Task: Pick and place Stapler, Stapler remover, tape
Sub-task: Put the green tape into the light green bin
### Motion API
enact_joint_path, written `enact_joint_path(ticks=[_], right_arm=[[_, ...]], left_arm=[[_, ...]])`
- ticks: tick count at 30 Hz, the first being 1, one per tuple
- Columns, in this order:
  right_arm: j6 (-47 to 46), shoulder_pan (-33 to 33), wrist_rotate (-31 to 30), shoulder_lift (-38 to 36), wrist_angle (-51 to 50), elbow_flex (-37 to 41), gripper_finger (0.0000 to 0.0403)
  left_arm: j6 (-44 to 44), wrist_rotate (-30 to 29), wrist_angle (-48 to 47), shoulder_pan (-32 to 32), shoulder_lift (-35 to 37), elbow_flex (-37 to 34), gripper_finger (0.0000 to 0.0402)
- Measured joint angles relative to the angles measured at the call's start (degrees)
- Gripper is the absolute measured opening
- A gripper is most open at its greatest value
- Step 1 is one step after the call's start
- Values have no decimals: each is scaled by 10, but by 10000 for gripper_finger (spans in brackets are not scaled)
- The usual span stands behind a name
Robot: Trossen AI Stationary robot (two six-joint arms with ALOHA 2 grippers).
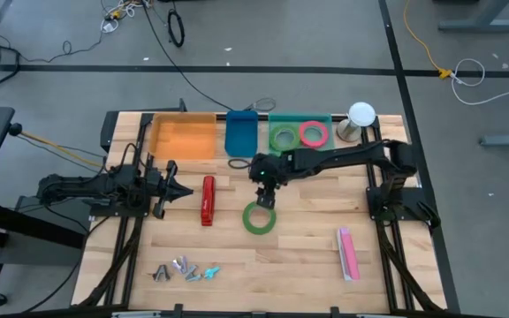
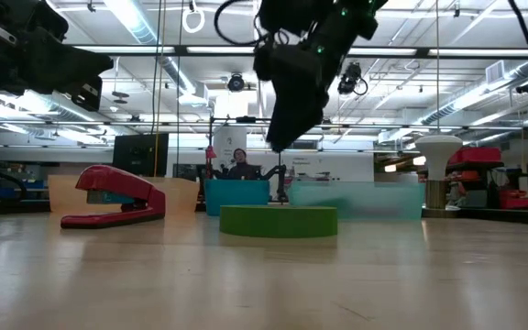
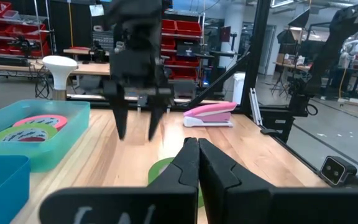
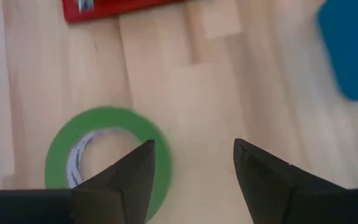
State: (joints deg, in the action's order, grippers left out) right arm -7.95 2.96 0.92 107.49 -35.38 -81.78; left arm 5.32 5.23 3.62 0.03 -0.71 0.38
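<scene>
A green tape roll lies flat on the wooden table; it also shows in the low view and the right wrist view. My right gripper hangs open and empty above the roll's far edge, fingers pointing down. Another green roll and a red-pink roll lie in the teal tray. A red stapler lies left of the loose roll. My left gripper is shut and empty at the table's left, next to the red stapler.
An orange tray and a blue tray stand at the far edge beside the teal one. A pink stapler lies near right. Several small staple removers lie near left. A white-topped stand is far right.
</scene>
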Motion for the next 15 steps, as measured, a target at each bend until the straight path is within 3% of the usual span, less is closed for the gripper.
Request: enact_joint_path(ticks=[15], right_arm=[[63,-7,62,76,12,0,215]], left_arm=[[0,0,0,0,0,0,3]])
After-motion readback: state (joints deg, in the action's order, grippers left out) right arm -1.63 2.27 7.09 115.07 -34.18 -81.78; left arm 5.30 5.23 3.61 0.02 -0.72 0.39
